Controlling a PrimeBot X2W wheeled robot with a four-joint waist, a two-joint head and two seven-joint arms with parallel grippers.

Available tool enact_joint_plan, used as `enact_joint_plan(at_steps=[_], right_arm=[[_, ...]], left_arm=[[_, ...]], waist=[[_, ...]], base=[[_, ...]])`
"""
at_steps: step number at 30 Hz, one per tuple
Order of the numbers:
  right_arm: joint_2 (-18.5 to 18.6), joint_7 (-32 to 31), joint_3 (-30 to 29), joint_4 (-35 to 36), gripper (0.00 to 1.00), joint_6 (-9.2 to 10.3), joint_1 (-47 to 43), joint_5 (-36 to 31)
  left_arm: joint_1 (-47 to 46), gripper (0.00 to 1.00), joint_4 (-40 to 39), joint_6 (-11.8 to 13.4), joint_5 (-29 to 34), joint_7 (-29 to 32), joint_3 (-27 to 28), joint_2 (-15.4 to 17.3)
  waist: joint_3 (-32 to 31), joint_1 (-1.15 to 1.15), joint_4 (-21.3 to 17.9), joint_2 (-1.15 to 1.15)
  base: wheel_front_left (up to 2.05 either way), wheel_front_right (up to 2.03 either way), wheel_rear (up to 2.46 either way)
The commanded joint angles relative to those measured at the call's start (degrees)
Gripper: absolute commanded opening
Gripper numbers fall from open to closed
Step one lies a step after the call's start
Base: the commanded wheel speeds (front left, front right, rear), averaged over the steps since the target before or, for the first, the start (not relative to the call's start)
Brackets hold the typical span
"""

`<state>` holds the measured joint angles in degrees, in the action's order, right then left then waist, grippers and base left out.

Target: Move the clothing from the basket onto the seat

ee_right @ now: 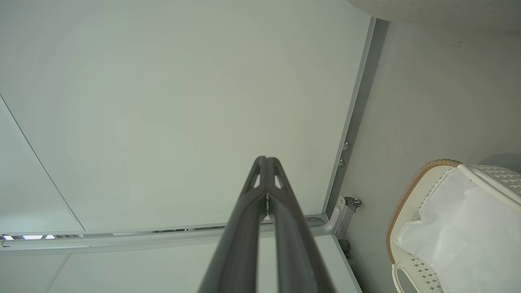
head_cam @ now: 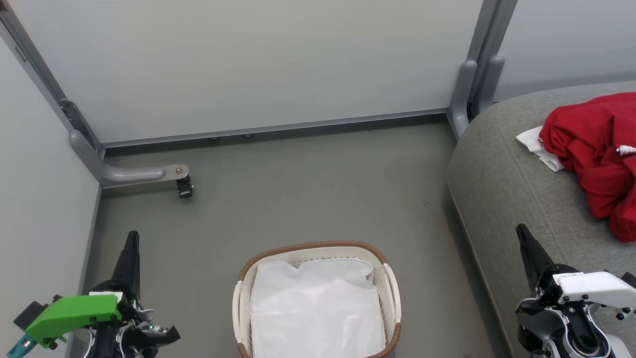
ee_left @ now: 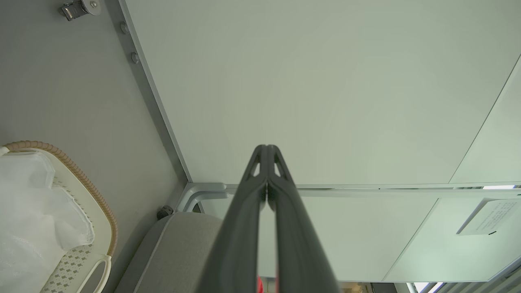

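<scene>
Left gripper [head_cam: 132, 235] and right gripper [head_cam: 520, 229] pinched closed, empty. Basket [head_cam: 313, 245] between them; clothing [head_cam: 591, 144] on seat [head_cam: 497, 179] past right gripper.

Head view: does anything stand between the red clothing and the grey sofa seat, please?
Nothing visible does: the bright red fabric clothing already lies on the grey upholstered seat; the white perforated basket holds its white liner.

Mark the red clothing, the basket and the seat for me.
clothing [head_cam: 591, 144], head view, middle of the red heap.
basket [head_cam: 313, 245], head view, far brown woven rim.
seat [head_cam: 502, 174], head view, bare grey cushion top.
</scene>
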<state>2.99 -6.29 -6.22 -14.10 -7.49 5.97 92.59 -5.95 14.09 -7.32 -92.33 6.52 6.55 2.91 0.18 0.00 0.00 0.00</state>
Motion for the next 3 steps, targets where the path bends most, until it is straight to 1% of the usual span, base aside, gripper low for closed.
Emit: enact_joint_plan(at_steps=[1,3], right_arm=[[0.24,-0.21,-0.14,0.2,0.0,0.0,0.42,0.11],[0.23,-0.22,-0.15,0.2,0.0,0.0,0.42,0.11]], left_arm=[[-0.61,0.0,-0.1,-0.35,-0.16,0.23,0.15,0.03],[-0.61,0.0,-0.1,-0.35,-0.15,0.23,0.15,0.02]], waist=[[0.0,0.0,0.0,0.0],[0.0,0.0,0.0,0.0]], base=[[0.0,0.0,0.0],[0.0,0.0,0.0]])
